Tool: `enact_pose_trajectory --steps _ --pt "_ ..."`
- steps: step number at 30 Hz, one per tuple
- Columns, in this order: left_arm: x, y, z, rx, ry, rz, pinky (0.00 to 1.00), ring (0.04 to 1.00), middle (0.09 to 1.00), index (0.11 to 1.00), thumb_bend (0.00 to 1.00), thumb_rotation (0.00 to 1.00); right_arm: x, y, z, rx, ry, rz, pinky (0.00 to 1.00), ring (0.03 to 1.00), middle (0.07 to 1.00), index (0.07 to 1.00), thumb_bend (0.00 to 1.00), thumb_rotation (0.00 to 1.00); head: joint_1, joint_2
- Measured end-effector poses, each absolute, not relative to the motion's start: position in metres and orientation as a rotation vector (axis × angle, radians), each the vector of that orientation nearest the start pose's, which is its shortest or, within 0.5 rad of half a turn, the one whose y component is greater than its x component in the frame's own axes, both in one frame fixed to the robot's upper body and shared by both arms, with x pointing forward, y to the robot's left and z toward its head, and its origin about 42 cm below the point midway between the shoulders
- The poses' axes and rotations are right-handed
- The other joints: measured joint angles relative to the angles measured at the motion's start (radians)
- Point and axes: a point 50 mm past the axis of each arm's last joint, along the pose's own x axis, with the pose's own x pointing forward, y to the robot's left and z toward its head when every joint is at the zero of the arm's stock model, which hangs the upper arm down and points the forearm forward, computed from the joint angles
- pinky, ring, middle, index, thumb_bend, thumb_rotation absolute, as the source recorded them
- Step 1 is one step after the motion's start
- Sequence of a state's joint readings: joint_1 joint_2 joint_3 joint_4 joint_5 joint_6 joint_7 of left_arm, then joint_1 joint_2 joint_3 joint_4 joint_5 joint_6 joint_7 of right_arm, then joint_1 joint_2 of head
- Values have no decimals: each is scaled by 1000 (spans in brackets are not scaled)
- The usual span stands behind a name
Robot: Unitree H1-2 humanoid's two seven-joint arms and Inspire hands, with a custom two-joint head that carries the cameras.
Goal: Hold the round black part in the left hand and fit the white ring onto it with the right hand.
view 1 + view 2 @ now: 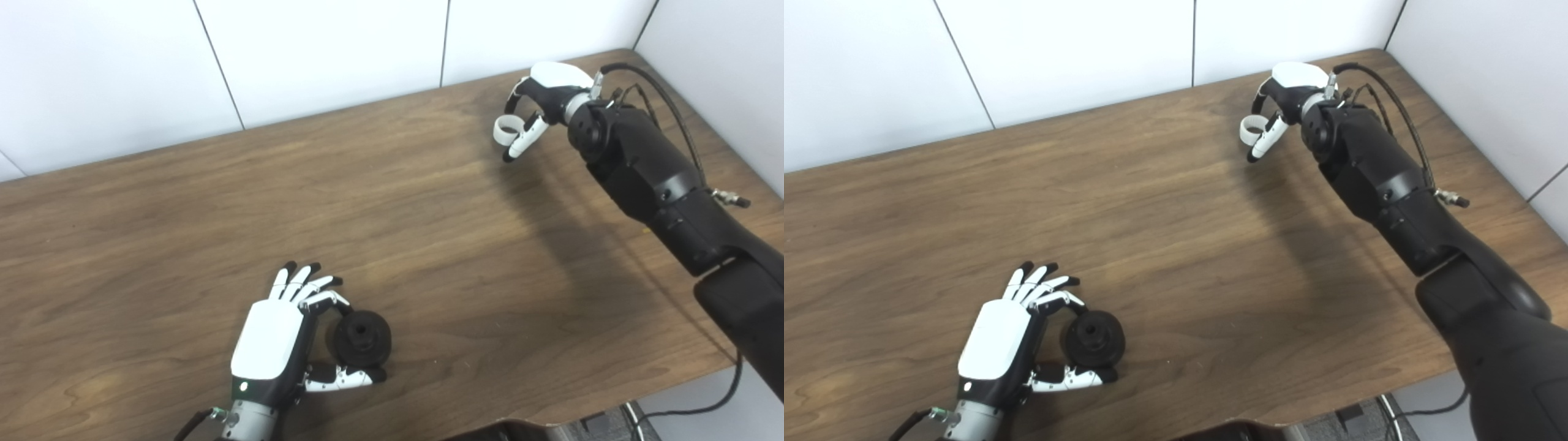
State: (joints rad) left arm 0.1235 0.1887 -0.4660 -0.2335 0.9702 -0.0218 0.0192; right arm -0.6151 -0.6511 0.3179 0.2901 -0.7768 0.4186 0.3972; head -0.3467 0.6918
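My left hand (277, 343) pinching the round black part (362, 338) at lower centre, my right hand (539, 101) gripping the white ring (508, 130) upper right, above the wooden table (392, 202)

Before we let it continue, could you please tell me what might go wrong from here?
1. The right hand pinches the white ring only at the fingertips; it could slip during the long carry across the table.
2. The left hand holds the black part loosely between finger and thumb; pressing the ring on might tip it.
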Motion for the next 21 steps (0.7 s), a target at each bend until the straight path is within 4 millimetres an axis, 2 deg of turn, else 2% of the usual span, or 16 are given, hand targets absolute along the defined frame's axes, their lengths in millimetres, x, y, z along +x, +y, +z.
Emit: enact_pose_trajectory --steps 8,21 --pt "213 144 115 1051 -313 -389 1000 924 806 484 524 55 453 -364 246 -1453 322 63 1000 1000 929 681 834 281 2 3" --pt "214 144 116 1052 -308 -395 1000 934 814 484 524 54 454 -363 246 -1464 297 77 977 989 896 629 832 219 6 6"
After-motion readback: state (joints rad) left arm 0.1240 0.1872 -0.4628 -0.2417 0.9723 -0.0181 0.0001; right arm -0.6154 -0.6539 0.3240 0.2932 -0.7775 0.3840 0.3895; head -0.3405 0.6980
